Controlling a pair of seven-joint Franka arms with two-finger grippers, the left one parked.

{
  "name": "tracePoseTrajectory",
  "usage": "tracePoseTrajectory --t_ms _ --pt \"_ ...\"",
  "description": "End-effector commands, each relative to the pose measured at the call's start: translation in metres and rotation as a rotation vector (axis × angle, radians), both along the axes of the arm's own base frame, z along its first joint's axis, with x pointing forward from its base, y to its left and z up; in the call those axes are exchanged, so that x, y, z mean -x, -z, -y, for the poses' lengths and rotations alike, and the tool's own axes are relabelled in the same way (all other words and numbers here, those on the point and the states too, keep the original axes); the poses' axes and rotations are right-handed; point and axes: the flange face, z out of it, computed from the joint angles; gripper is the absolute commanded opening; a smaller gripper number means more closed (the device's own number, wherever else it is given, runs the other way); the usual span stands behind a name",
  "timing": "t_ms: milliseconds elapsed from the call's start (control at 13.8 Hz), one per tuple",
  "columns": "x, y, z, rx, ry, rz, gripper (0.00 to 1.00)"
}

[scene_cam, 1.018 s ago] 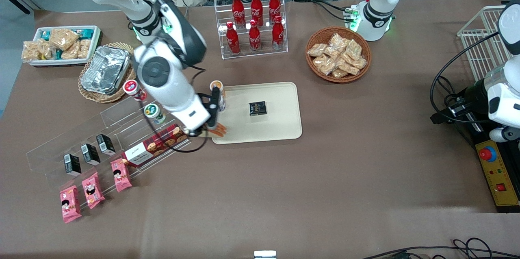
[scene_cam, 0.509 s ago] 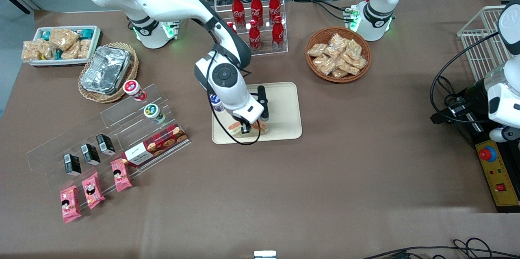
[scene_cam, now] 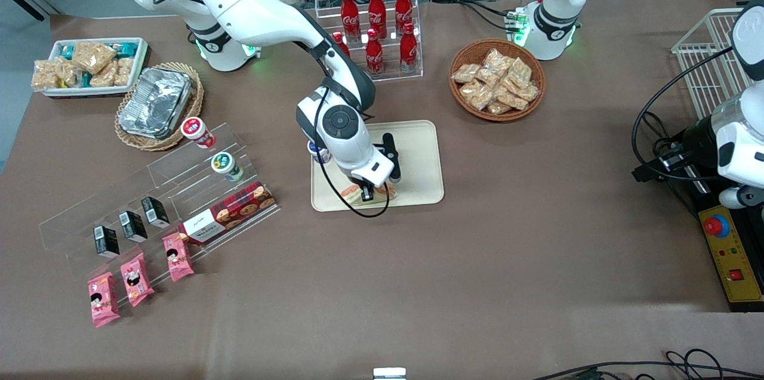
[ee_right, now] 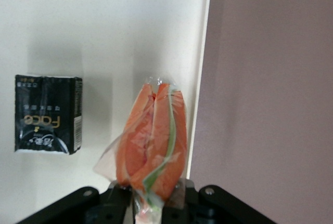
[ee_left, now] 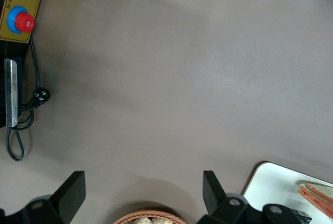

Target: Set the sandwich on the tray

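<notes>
The black two-finger gripper [scene_cam: 368,193] is holding the clear-wrapped wedge sandwich [ee_right: 152,142] nearly still over the smooth cream rectangular tray's [scene_cam: 418,156] front edge, fingers clamped on crinkly film.

The working arm [scene_cam: 250,4] was glossy white with dark grey joint bands and a round grey cap on its wrist. A green light glowed at its base. A black cable looped beside the black gripper [scene_cam: 368,194].
</notes>
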Motion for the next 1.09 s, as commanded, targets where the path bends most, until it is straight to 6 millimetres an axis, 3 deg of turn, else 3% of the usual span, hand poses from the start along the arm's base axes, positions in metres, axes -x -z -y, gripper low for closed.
tracePoseTrajectory --t_ms 0,291,509,727,1018 --pt "-0.007 -0.002 -0.003 -0.013 0.020 0.009 1.00" --pt "-0.014 -0.013 0.009 -0.006 0.045 -0.003 1.00" --pt "-0.027 -0.066 0.039 0.016 0.105 -0.047 1.00" --pt "-0.055 -0.115 0.099 0.023 0.232 -0.076 1.00" --pt "-0.084 -0.192 0.206 0.039 0.511 -0.086 1.00"
